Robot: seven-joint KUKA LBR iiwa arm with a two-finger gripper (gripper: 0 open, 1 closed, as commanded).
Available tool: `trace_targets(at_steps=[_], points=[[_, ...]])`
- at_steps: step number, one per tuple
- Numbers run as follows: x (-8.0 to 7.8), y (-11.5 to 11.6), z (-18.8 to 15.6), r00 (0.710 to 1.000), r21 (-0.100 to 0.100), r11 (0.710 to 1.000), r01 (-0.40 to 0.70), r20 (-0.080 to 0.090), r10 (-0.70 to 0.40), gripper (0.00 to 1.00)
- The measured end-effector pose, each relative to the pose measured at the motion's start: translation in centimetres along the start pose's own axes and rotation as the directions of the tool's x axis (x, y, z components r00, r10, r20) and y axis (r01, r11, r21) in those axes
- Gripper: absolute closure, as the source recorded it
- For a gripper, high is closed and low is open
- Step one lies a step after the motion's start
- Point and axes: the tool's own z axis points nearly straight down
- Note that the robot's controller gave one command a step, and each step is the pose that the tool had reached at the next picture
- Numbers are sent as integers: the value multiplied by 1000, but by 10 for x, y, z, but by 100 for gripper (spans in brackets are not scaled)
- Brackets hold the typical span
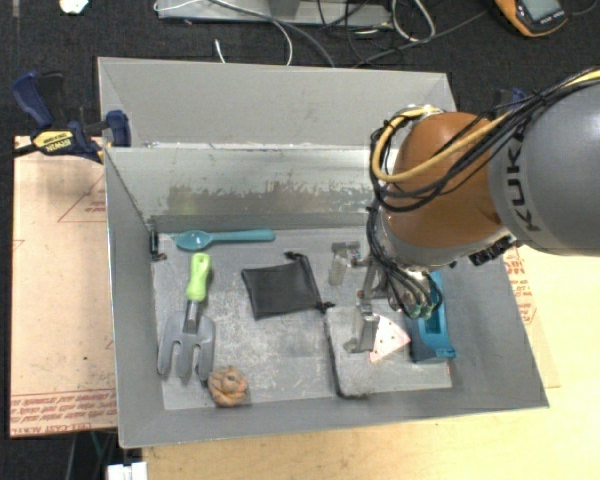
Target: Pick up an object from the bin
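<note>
The jaws are standing wide apart and holding nothing, at about 4 o'clock on the floor of the bin (130,298), with the white-and-pink wedge (390,341) lying just beside the lower one, toward 3 o'clock. I am planning to shift over it and descend straight, keeping clear of the blue block (436,336) beside it. Its long axis is seeming to run from 1 to 7 o'clock, tip toward 7.

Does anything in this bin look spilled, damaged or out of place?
Nothing stands out. The teal spoon, green-handled fork, dark pouch and brown lump lie apart on the floor of the bin, none visibly broken. The white triangular piece and blue piece lie close by the hand at the right.
</note>
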Motion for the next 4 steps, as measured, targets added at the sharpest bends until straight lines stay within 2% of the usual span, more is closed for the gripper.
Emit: trace_targets(at_steps=[1,2,3,4], points=[[-2,0,-4,1000,0,1000,-1,8,1,0],[-19,8,39,999,0,999,45,16,-45,0],[-66,37,73,1000,-1,1000,24,10,-24,0],[-90,44,85,994,0,994,107,14,-107,0]])
